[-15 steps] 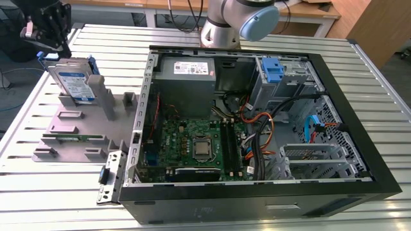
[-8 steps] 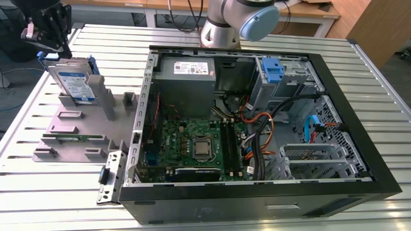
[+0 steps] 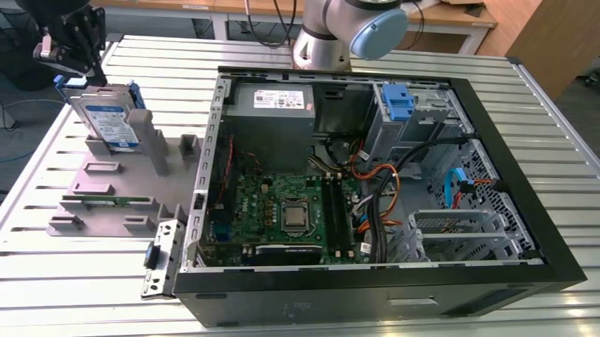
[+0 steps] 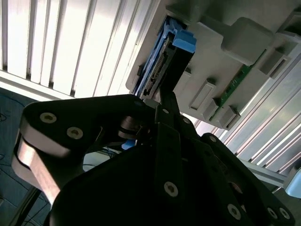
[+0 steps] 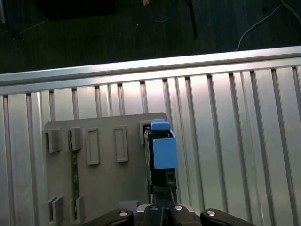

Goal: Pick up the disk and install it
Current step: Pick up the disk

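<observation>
**Tool.** Well outside the computer case point(image 3: 375, 291), off the wall on the exterior view's left, the tool point(image 3: 92, 70) hangs just above the disk point(image 3: 111, 121). We see its fingers drawn narrow, with nothing between them. In the first wrist view it sits in line with the disk's thin top edge.

**Disk.** The disk is not yet lifted. It stands upright on edge in a slot of the grey holder tray point(image 3: 112, 184), which lies on the bench point(image 3: 56, 281) beside the same case wall.

**Step in hand.** We judge this to be the approach for the pick-up. A sound grasp calls for:
- jaws wider than the blue caddy;
- the tool centred on the drive body, clear of the end tab;
- a straight pull out of the slot.

**Containers.**
- The tray also holds a green circuit strip point(image 3: 103, 201). Its other slots look vacant.
- The case lies open. It holds a grey power-supply box point(image 3: 272, 105), a green mainboard point(image 3: 281, 207) and loose cables. A blue bracket point(image 3: 398, 104) with no drive in it sits at the far corner.
</observation>
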`<state>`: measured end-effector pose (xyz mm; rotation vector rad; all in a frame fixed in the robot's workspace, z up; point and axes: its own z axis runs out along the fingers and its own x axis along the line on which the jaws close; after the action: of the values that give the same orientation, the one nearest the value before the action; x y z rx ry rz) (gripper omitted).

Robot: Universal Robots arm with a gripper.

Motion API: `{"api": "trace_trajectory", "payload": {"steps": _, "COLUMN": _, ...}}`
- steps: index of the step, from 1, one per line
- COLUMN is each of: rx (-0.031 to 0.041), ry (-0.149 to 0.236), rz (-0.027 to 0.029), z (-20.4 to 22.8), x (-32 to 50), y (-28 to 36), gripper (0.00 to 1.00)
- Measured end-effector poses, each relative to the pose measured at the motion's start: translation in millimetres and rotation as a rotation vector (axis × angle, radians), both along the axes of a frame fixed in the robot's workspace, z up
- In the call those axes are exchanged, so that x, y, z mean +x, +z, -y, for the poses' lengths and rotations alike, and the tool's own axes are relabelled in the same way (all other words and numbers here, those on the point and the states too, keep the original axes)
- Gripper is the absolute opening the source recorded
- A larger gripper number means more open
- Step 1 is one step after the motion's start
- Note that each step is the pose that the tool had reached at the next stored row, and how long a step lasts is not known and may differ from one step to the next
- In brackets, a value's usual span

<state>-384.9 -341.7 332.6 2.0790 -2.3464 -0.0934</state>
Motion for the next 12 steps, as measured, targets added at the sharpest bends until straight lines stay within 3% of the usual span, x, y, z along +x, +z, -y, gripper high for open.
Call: {"api": "trace_trajectory", "payload": {"steps": 12, "rx": 0.0000, "ry": 0.000, "rz": 0.0069, "z": 0.0, "x": -3.8, "y": -1.8, "gripper": 0.11}}
